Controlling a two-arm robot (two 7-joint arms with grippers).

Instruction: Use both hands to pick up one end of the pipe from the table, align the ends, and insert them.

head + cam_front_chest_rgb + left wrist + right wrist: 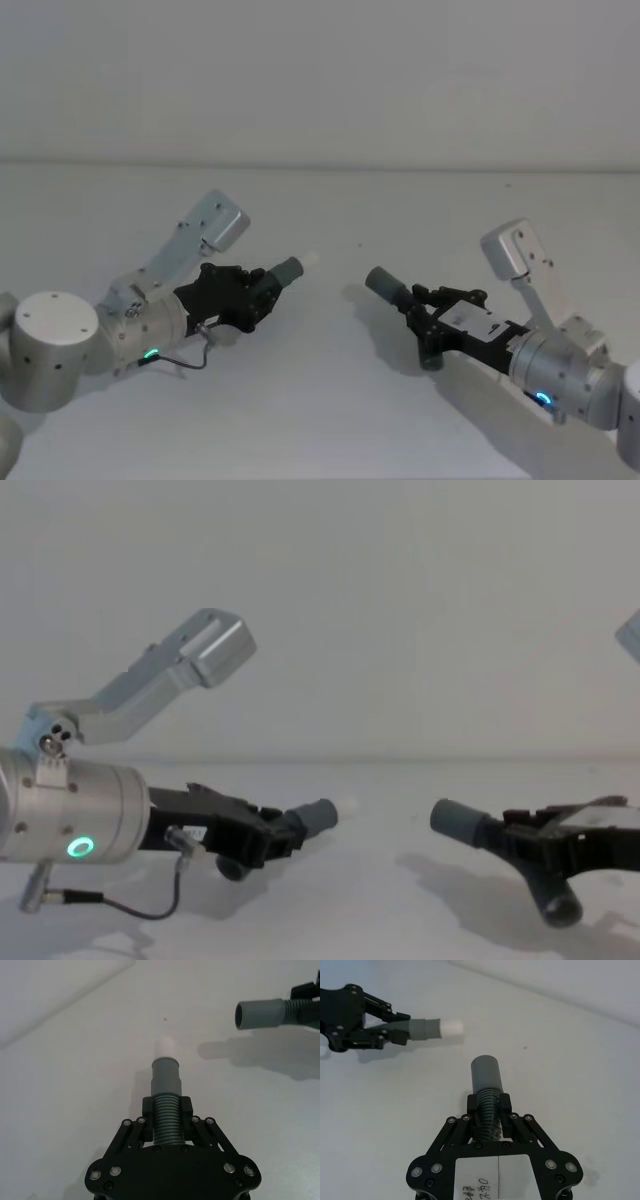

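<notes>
Left end effector (166, 1110), clamping shorter pipe piece (165, 1077); right end effector (489, 1107), clamping longer pipe piece (486, 1072); cuffs (386, 284) apart over desk (330, 410).

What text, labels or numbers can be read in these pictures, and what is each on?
White label on the right gripper: handwritten marks, sideways and cut off at the edge; not legible.
Same label in the head view: too small to read.
Nothing else bears text.
</notes>
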